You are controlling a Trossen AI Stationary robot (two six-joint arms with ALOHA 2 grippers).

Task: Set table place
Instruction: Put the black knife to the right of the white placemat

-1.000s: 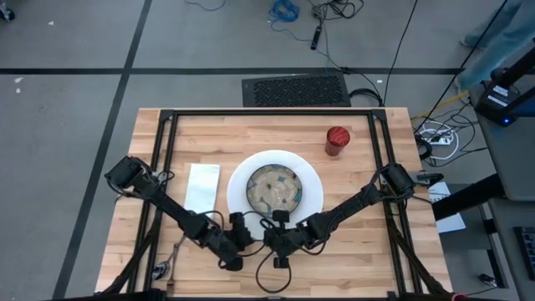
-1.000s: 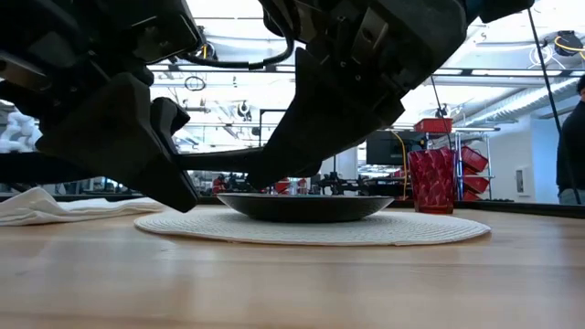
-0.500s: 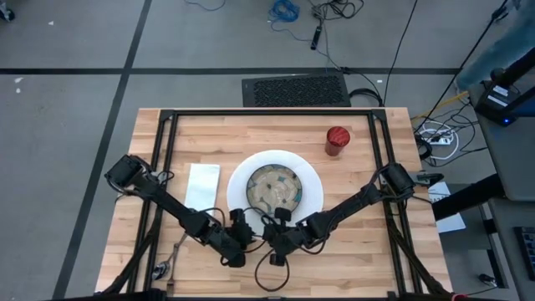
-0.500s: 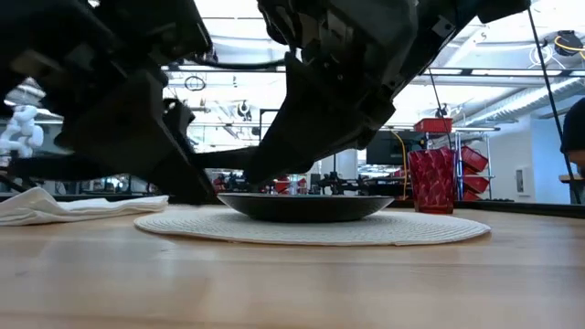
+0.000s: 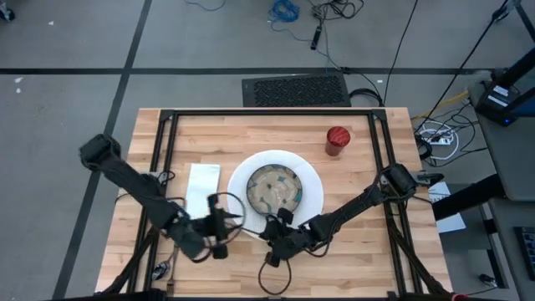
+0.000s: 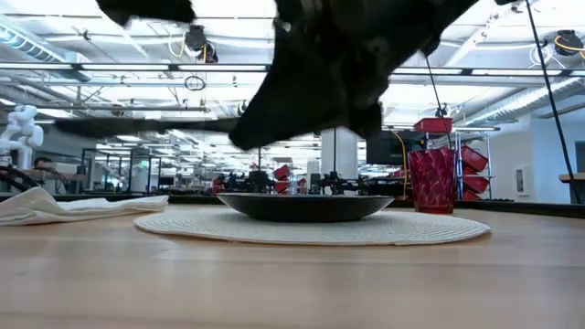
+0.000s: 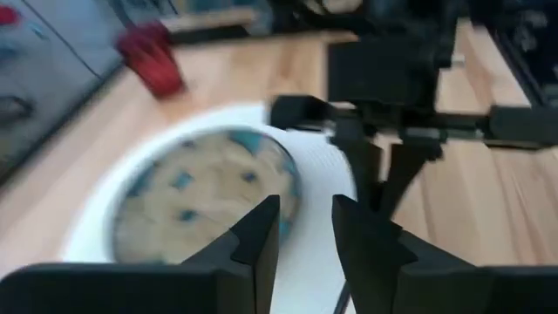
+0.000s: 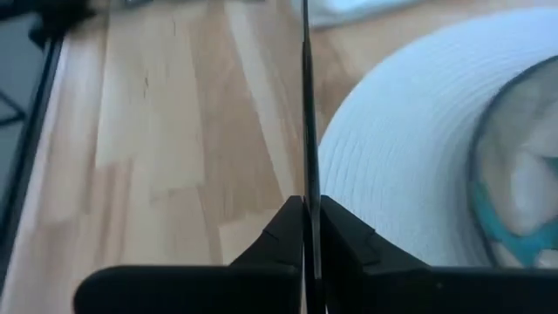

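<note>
A big white placemat [image 5: 314, 181] lies mid-table with a patterned bowl [image 5: 274, 189] on it. A white napkin [image 5: 201, 186] lies flat to its left, and a red cup [image 5: 337, 140] stands at the far right. At the placemat's near rim my right gripper [image 5: 269, 242] is shut on a thin dark piece of cutlery [image 8: 306, 96]. My left gripper [image 5: 227, 225] hovers just left of it, above the table. Its fingers [image 7: 305, 214] are open with nothing between them. My right gripper pinches the thin dark cutlery piece between its two fingers at the end nearest the gripper [image 8: 307, 194]. The piece runs straight out ahead along the fingers, past the placemat's left rim [image 8: 366, 131] toward the napkin [image 8: 366, 9]. Whether its far end touches anything does not show.
More dark cutlery [image 5: 165, 261] lies near the table's near left corner. A black frame [image 5: 159, 167] runs around the wooden table [image 5: 368, 251]. The right arm [image 5: 351, 205] slants across the near right of the table, the left arm [image 5: 134, 180] across the near left.
My left gripper has gone up and back toward the table's left edge, away from my right gripper, which it stood close against a second ago. My right gripper has stayed at the placemat's near rim and rolled a little with the cutlery.
</note>
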